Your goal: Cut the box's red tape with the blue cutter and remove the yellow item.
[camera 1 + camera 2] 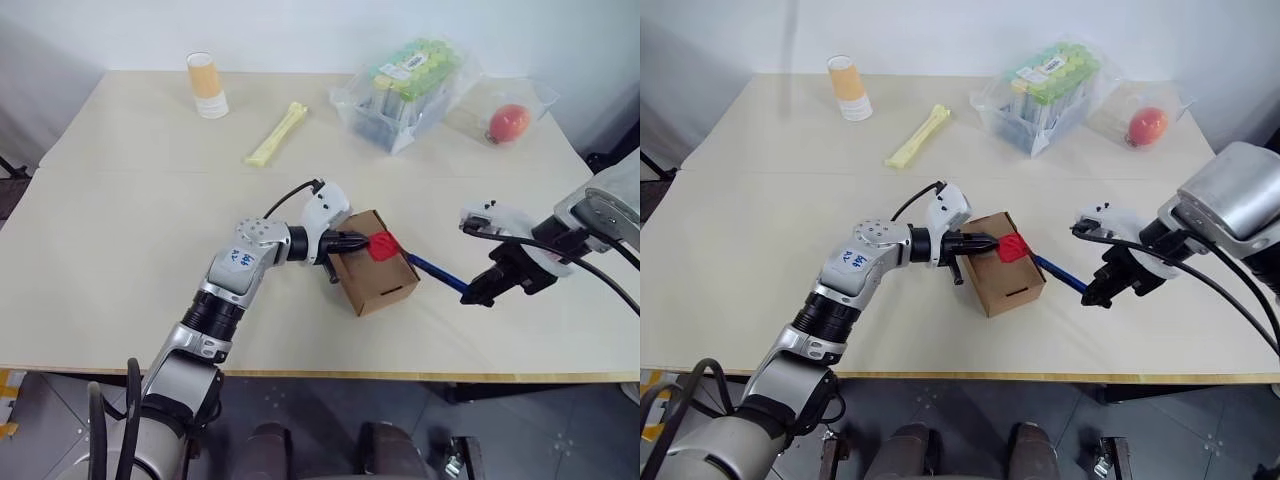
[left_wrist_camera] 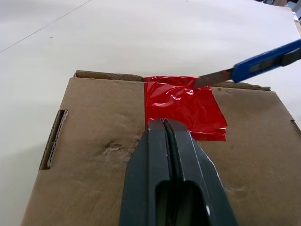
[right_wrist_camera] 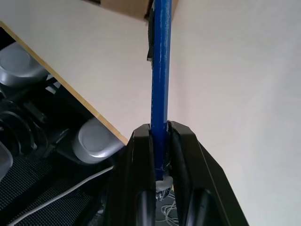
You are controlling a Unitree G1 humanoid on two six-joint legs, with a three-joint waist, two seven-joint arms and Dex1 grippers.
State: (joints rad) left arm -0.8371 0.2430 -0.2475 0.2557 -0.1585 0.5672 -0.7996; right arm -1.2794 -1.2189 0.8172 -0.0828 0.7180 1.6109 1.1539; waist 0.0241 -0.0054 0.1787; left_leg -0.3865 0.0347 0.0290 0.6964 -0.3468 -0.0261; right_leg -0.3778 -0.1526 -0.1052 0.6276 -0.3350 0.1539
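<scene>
The brown cardboard box [image 1: 375, 265] stands near the table's front middle, with the red tape [image 1: 384, 245] over its lid seam. My left gripper [image 1: 352, 241] is shut and its tips press on the lid right beside the tape [image 2: 186, 106]. My right gripper [image 1: 484, 288] is shut on the blue cutter [image 1: 437, 271], whose handle runs from the fingers toward the box. In the left wrist view the cutter's metal blade [image 2: 214, 78] touches the tape's far edge at the lid's rim. The yellow item is in plain sight.
At the back of the table [image 1: 120, 230] lie a pale-yellow bone-shaped stick [image 1: 276, 134], an orange-and-white cup [image 1: 207, 85], a clear container of green-capped tubes [image 1: 407, 88] and a clear bag with a red-orange ball [image 1: 510, 121]. The front edge runs just below the box.
</scene>
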